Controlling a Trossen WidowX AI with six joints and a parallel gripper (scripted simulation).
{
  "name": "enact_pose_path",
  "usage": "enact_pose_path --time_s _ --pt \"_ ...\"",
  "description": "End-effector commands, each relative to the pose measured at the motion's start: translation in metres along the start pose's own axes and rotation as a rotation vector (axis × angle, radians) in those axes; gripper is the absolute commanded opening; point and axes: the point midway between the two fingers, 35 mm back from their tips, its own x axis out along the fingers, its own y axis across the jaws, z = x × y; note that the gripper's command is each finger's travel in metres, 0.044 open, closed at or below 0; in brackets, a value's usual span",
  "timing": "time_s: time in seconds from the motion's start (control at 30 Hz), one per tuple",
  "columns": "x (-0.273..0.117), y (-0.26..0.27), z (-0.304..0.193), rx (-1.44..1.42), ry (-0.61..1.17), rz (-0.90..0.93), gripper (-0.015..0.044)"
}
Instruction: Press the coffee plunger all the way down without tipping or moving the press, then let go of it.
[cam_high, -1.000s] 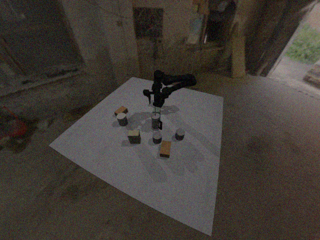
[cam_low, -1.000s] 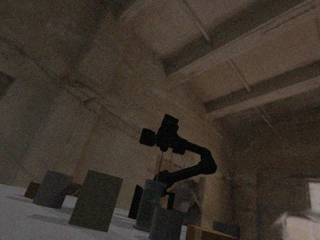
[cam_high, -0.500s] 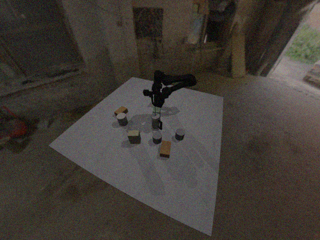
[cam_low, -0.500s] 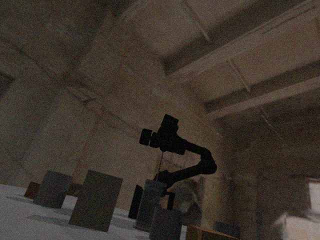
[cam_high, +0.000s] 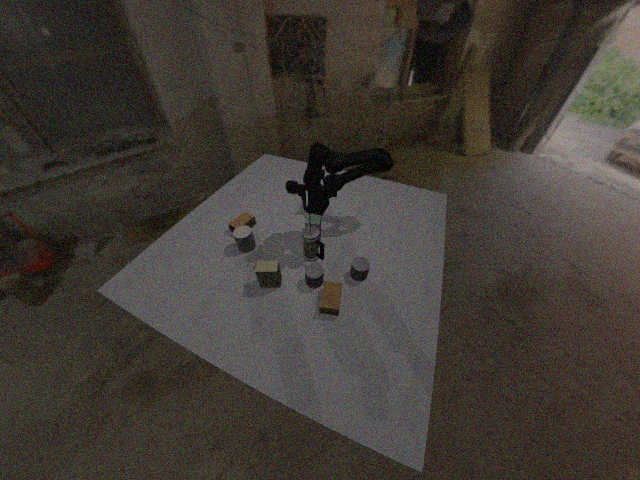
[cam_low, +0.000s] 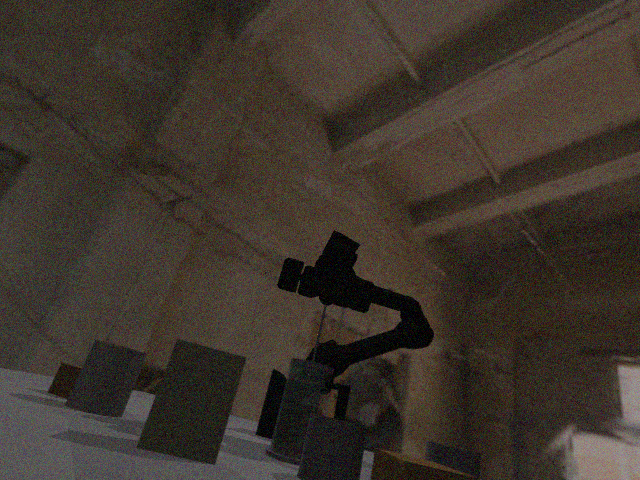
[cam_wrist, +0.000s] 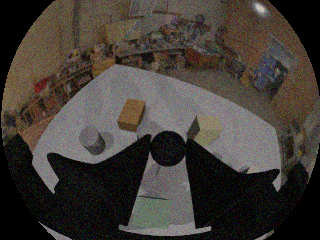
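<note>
The coffee press (cam_high: 311, 249) (cam_low: 299, 408) stands upright on the white table, its black handle (cam_high: 321, 251) (cam_low: 341, 401) towards the right in the top and exterior views. The thin plunger rod (cam_low: 320, 333) rises well above the lid, so the plunger is up. My gripper (cam_high: 313, 210) (cam_low: 326, 300) (cam_wrist: 168, 141) points down over the press and is shut on the round black plunger knob, which shows between the fingertips in the wrist view. The press body is mostly hidden in the wrist view.
A grey cylinder (cam_high: 313, 274) (cam_low: 332, 446) stands close in front of the press; another (cam_high: 359, 269) (cam_wrist: 92, 140) stands right. A yellowish box (cam_high: 268, 274) (cam_low: 191, 403) (cam_wrist: 206, 131), a pale cylinder (cam_high: 244, 239) (cam_low: 105, 379) and two orange blocks (cam_high: 330, 297) (cam_high: 242, 221) are around it.
</note>
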Motion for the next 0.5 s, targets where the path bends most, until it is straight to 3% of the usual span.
enact_pose_path --time_s 0.0,0.47 --pt "0.007 -0.004 -0.013 0.017 0.018 -0.006 0.0122" --pt "0.021 -0.007 -0.032 0.016 0.023 -0.01 0.0122"
